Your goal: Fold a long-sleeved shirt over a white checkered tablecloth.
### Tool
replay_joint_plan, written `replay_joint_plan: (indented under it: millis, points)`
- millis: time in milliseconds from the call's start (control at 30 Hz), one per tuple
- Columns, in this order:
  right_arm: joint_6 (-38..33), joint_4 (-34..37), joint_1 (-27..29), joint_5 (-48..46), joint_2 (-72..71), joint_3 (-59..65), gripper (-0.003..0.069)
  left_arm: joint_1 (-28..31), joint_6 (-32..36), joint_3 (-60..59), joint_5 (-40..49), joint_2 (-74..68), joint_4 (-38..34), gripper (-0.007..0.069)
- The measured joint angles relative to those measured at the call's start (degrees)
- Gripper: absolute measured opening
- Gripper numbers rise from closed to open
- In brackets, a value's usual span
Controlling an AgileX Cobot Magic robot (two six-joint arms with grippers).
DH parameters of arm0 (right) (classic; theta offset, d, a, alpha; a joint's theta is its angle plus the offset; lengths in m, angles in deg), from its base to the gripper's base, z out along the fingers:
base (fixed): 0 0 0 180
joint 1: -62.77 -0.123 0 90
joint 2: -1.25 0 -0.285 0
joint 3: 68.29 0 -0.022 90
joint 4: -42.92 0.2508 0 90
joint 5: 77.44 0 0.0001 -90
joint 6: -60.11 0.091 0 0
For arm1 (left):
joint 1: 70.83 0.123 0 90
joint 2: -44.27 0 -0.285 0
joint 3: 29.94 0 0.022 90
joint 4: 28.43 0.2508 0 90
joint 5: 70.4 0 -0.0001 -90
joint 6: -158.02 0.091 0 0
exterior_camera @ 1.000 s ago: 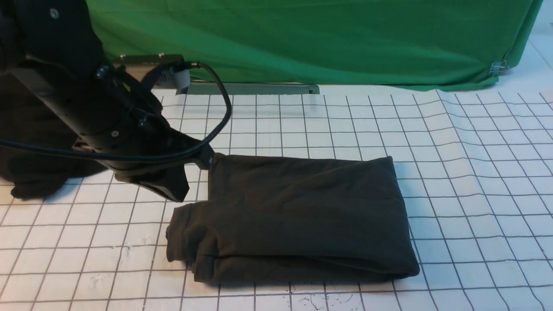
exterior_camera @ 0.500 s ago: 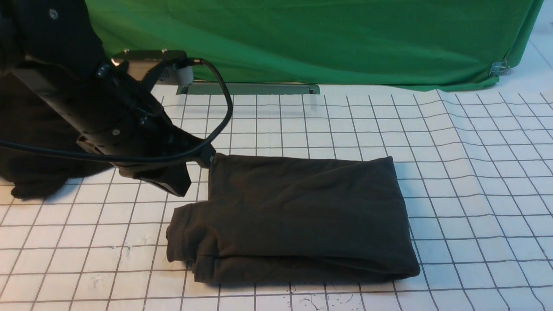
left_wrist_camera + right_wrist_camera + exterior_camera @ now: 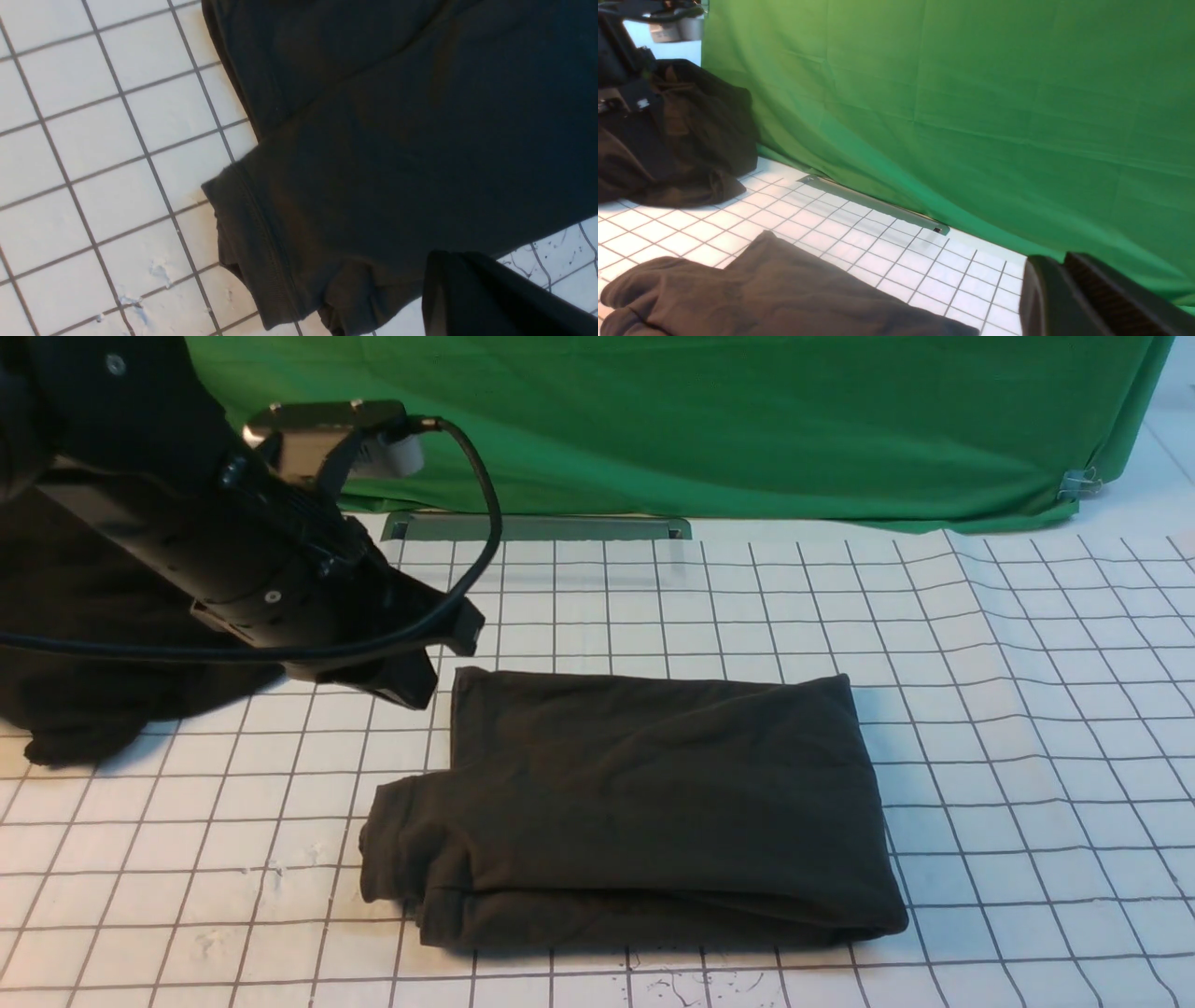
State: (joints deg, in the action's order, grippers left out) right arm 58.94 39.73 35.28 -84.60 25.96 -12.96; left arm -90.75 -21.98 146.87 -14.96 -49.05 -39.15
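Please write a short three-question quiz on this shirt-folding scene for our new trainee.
1. True or false: the long-sleeved shirt lies folded on the white checkered tablecloth.
2. Which arm hangs over the table in the front view: A left, B right?
3. What colour is the backdrop?

Key: 1 true. 2 A; the left gripper is shut, above the cloth, holding nothing. 3 green.
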Motion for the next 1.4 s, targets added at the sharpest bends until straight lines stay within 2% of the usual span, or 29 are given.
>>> replay_joint_plan:
  millis: [200, 333, 600, 833, 1067, 1267, 1400]
  points:
    - [0.0, 0.0, 0.8, 0.39, -4.26, 5.63, 0.0048, 0.0, 0.0, 0.0, -0.07, 0.0, 0.05, 0.0001]
    - [0.0, -0.82, 4.34, -0.07, -8.44, 11.35, 0.0058, 0.0, 0.0, 0.0, -0.27, 0.0, 0.05, 0.0001]
    - [0.0, -3.6, 15.7, -2.22, -15.44, 21.19, 0.0073, 0.0, 0.0, 0.0, -0.21, 0.0, -0.28, 0.0001]
    - [0.0, -3.96, 22.91, -6.21, -16.78, 22.22, 0.0087, 0.0, 0.0, -0.05, 0.25, 0.39, -1.08, 0.0001]
    - [0.0, -4.07, 23.36, -6.47, -16.78, 22.22, 0.0103, 0.0, 0.0, -0.11, 3.1, 6.43, -0.37, 0.0001]
    - [0.0, -4.07, 23.36, -6.47, -16.78, 22.22, 0.0114, 0.0, 0.0, -0.32, 11.46, 19.79, 1.48, 0.0001]
    - [0.0, -4.07, 23.36, -6.52, -16.78, 22.22, 0.0117, 0.0, 0.0, -4.8, 11.9, 31.07, 0.92, 0.0001]
